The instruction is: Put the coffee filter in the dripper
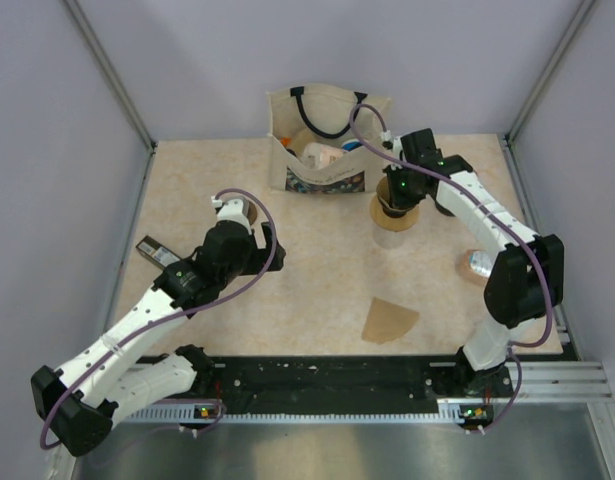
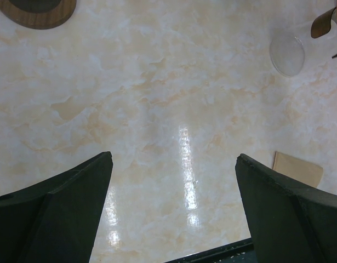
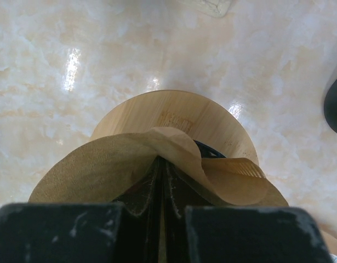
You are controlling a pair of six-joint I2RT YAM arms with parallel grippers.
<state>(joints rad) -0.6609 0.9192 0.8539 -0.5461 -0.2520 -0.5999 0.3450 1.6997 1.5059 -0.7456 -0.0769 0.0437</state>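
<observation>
Status of the right end effector (image 3: 161,164): its 2 fingers are pressed together, and you can see them pinching the coffee filter (image 3: 97,164) at a fold in the paper. The light-brown sheet bulges up and curls over both sides of the fingertips. Directly beneath it lies the dripper (image 3: 184,112). The right wrist view shows you its round tan ring base and a small dark sliver at the filter's edge; the paper covers the cone itself. You cannot tell from these views whether the filter touches the inside of the cone or is held just above it.

In the top view, locate the same end effector (image 1: 395,198) over the dripper (image 1: 392,225), toward the far right of the table (image 1: 317,260). A fabric bag (image 1: 327,178) stands just behind it at the far edge.

The left end effector (image 2: 173,159) has its 2 fingers spread wide, with nothing between them but bare table. A tan ring with a dark centre (image 2: 36,11) lies just beyond it. A second filter (image 1: 390,320) lies flat on the table near the arm bases, well apart from the dripper. A clear glass cup (image 1: 477,263) sits close beside the right arm.
</observation>
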